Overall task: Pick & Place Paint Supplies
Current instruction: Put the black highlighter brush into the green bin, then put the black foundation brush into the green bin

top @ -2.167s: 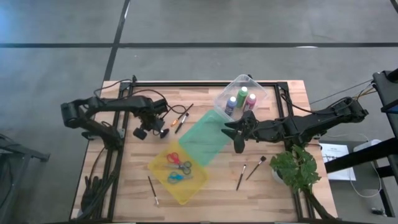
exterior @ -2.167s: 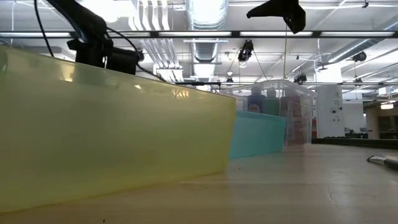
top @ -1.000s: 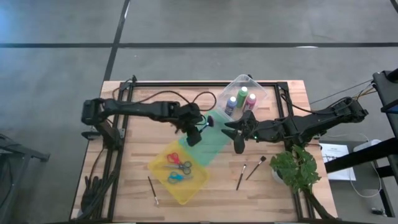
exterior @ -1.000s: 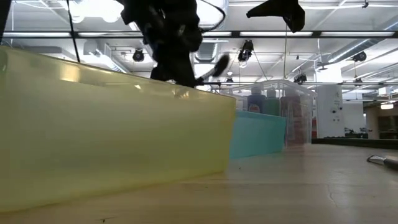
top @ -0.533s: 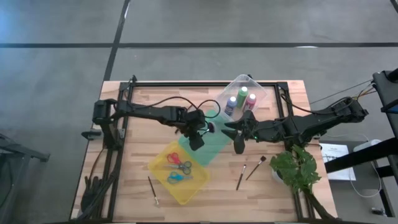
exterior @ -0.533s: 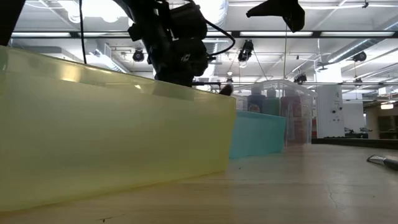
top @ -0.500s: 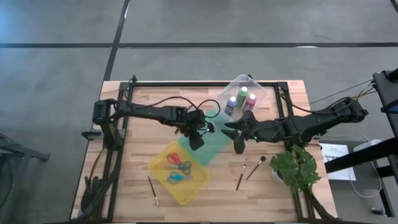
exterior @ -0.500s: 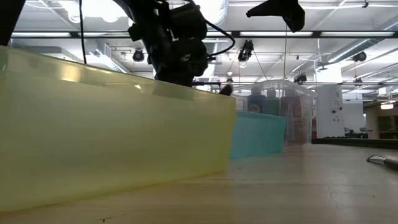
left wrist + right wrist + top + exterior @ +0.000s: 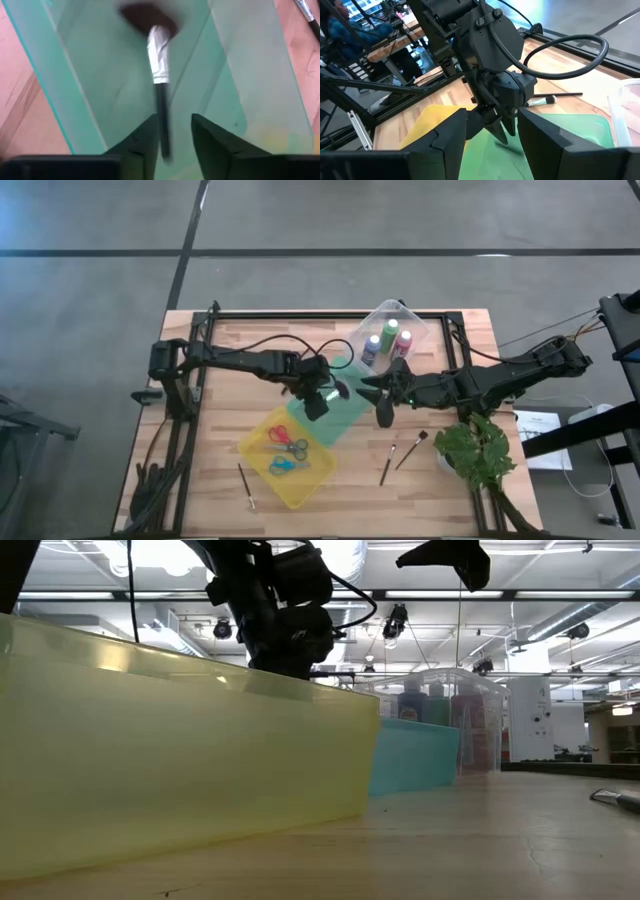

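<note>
We see a wooden table (image 9: pixel 440 480) on a grey concrete floor; ceiling ducts and lights show beyond. The left gripper (image 9: pixel 172 145) hangs over the green bin (image 9: pixel 340 415), near table centre, fingers (image 9: pixel 210 137) apart. A dark-handled brush (image 9: pixel 160 75) with silver ferrule is between them, blurred, just let go. At 3 o'clock from it the right gripper (image 9: pixel 382 420) waits, fingers apart, empty.

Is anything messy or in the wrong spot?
Yes. Five brushes lie loose on the table: one beside the yellow bin, two near the plant, two by the left arm.
</note>
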